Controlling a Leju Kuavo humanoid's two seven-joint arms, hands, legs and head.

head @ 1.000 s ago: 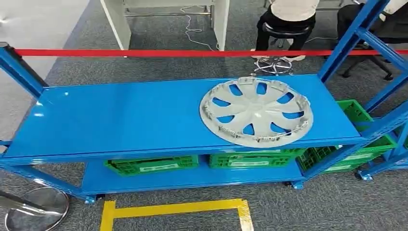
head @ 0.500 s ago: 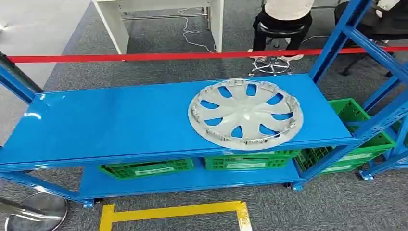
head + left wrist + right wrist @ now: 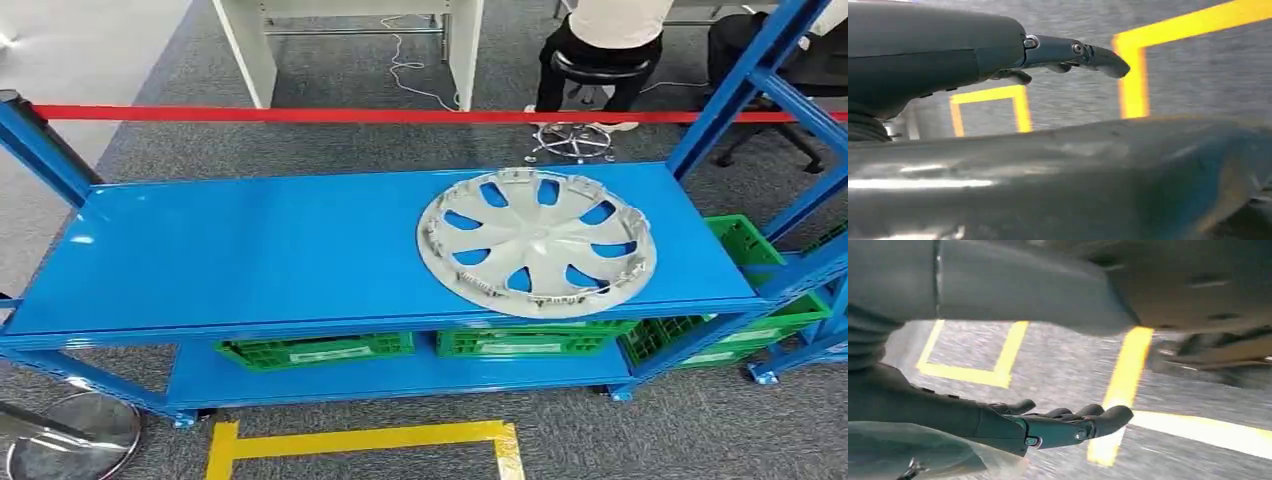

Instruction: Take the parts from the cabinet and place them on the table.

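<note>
- The hubcap [image 3: 537,243] is a round, pale grey plastic wheel cover with curved spokes and teardrop openings through which the blue surface beneath shows.
- Small clips and tabs stand up around its rim, so it lies with the inner side upward.
- It rests flat on the top shelf [image 3: 250,250] of the blue metal rack, on the right half, with its near edge just at the shelf's front lip.
- Green crates [image 3: 315,348] sit on the lower shelf, and another green crate [image 3: 745,245] stands to the right, past the rack's upright.
- A red barrier tape [image 3: 300,115] runs across beyond the rack; farther off a person [image 3: 610,40] sits on a stool.
- Yellow floor tape [image 3: 365,437] marks a box on the grey carpet in front of the rack.
- The left hand [image 3: 1068,55] hangs over the carpet with fingers stretched out and apart, holding nothing.
- The right hand [image 3: 1058,425] likewise hangs over the carpet and yellow lines, fingers loosely extended and apart, with nothing in it.
- Compared with half a second ago, the whole picture has slid: rack, hubcap and tape all sit further right and slightly lower, which is the camera moving.
- The hubcap keeps the same place on the shelf.
</note>
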